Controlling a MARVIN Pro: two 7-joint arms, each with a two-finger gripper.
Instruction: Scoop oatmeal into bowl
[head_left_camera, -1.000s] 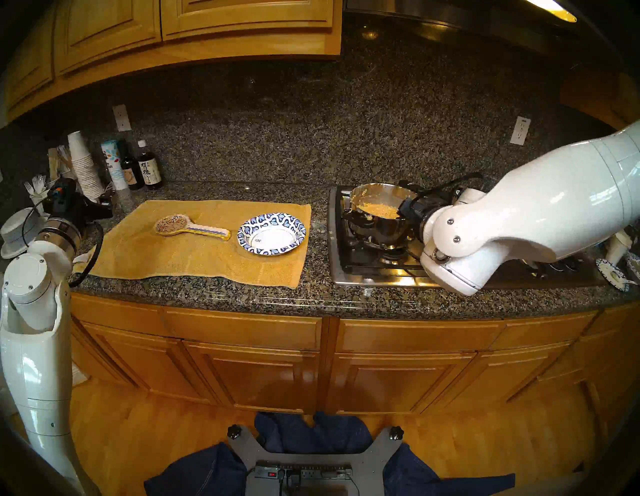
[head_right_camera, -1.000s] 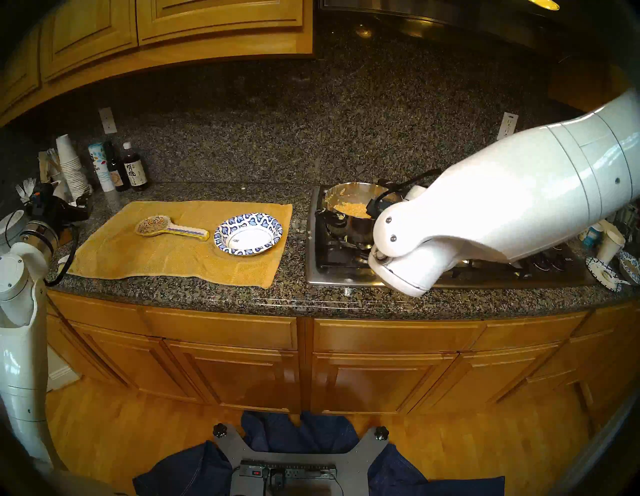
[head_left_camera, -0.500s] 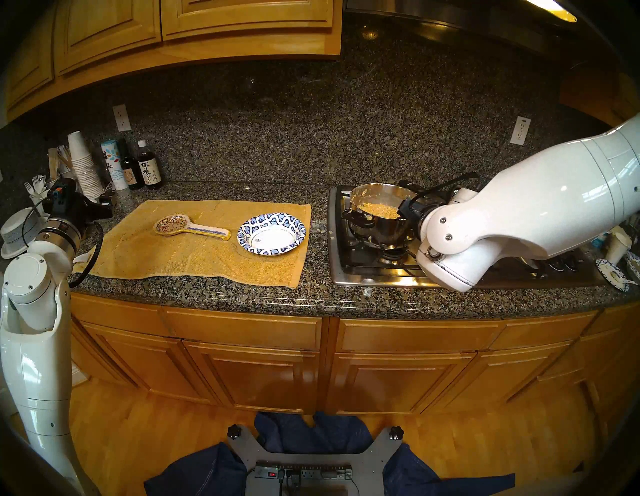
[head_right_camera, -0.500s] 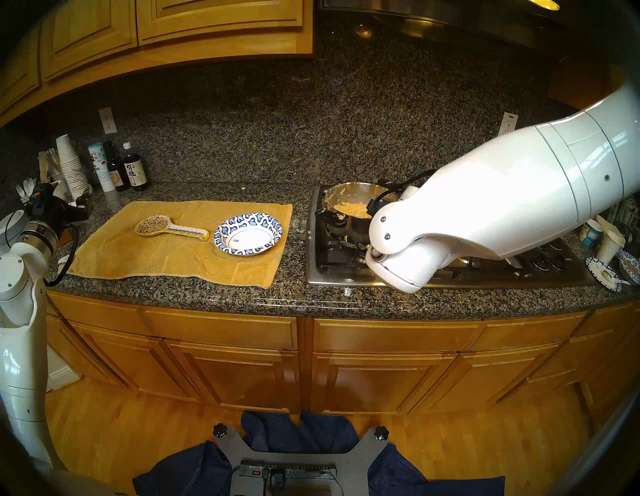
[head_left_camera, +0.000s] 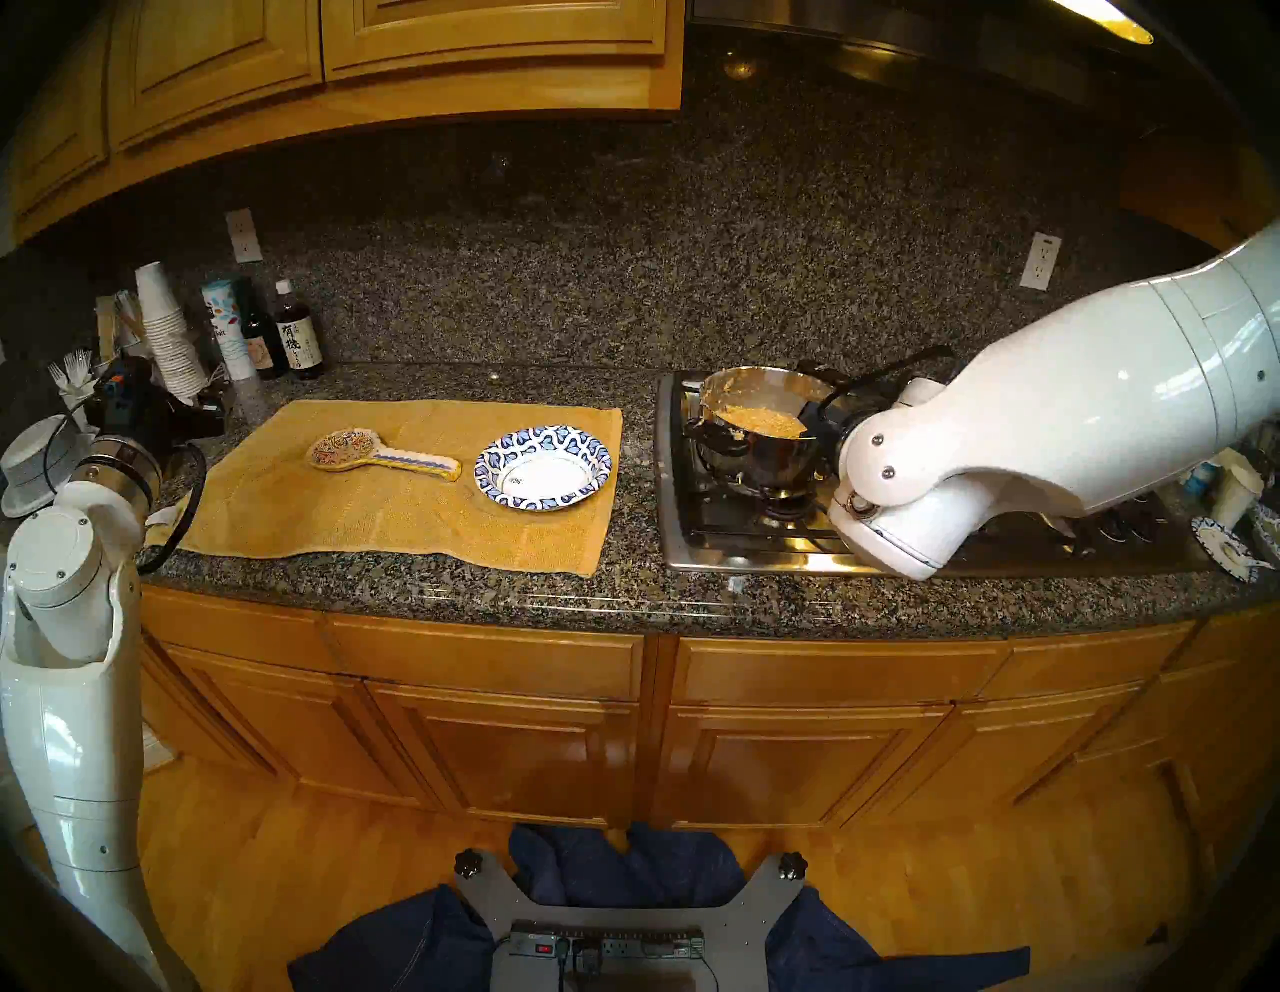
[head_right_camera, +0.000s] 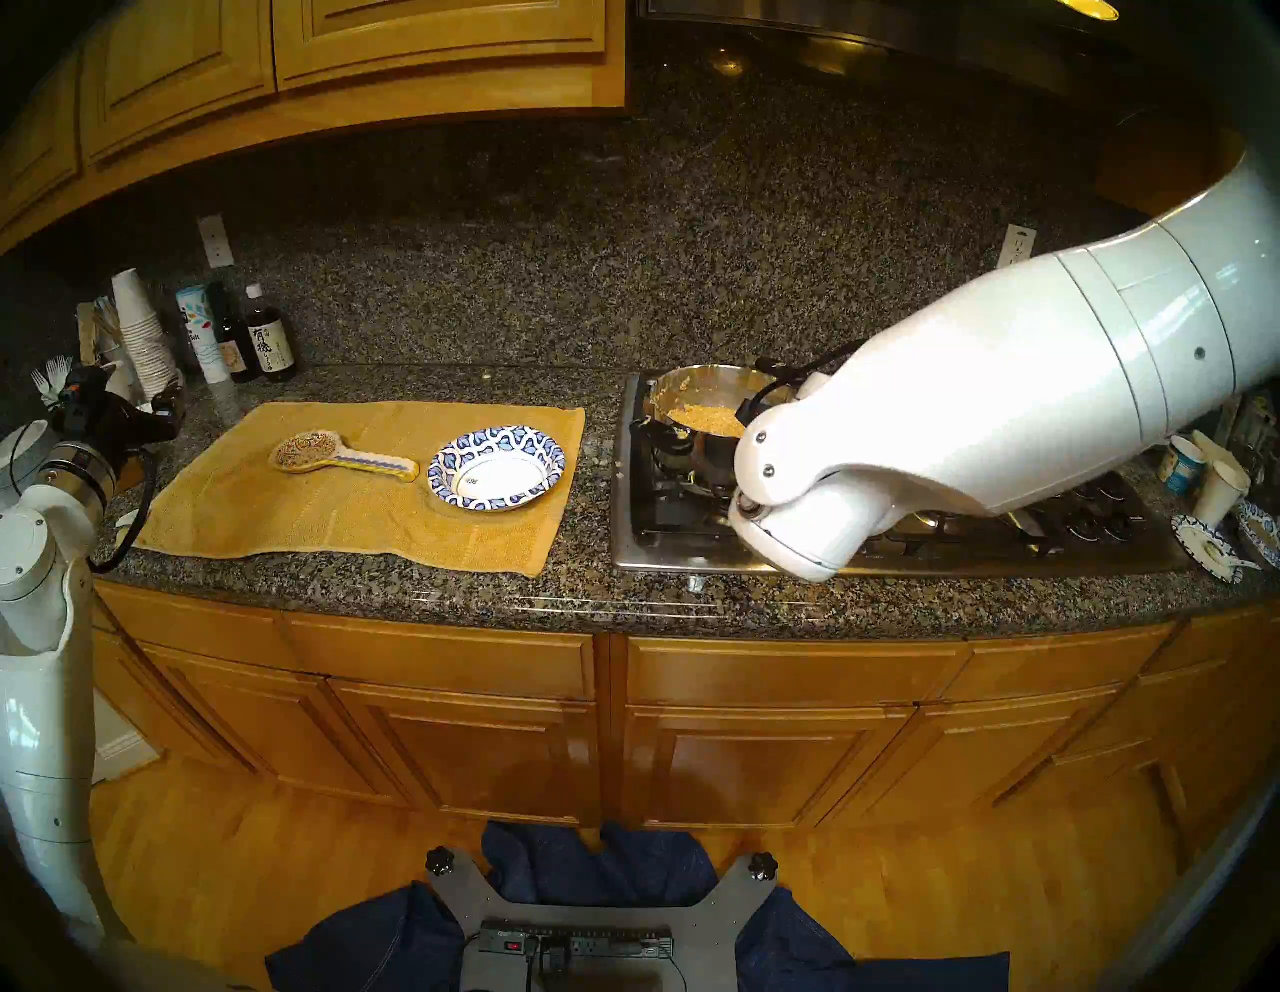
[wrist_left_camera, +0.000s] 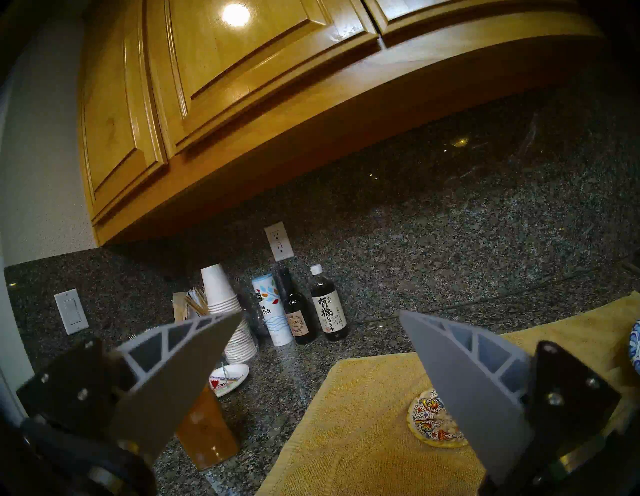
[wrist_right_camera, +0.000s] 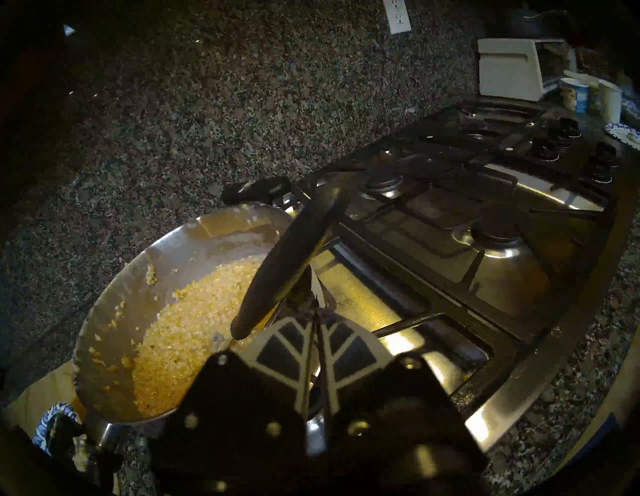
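Two claws in view. Left claw (wrist_left_camera: 320, 313) at the far left of the head view, gaping wide, nothing between its fingers, aimed over a stack of paper cups (wrist_left_camera: 221, 298), a salt canister (wrist_left_camera: 273, 311) and two dark bottles (wrist_left_camera: 329, 311) at the backsplash.

Right claw (wrist_right_camera: 313, 311) at the near rim of the steel pot (head_left_camera: 762, 461), fingers drawn together until almost touching, tips just beneath a black utensil handle (wrist_right_camera: 287, 256) leaning out over that rim. Grip on the handle not discernible.

Oatmeal (wrist_right_camera: 187, 329), tan-yellow and grainy, inside the pot on the upper-left burner of the stove (head_left_camera: 748, 551), with smears up the inner wall.

Bowl (head_left_camera: 547, 438), blue-and-white rim, white centre bare, on a yellow towel (head_left_camera: 388, 509) left of the stove and apart from the pot. Painted spoon rest (head_left_camera: 374, 457) just beside it on the same towel.

In the right head view, right claw and right side of the pot mostly hidden behind the white wrist link (head_left_camera: 970, 464) of the right arm. Counter (head_left_camera: 623, 596) of speckled dark granite.
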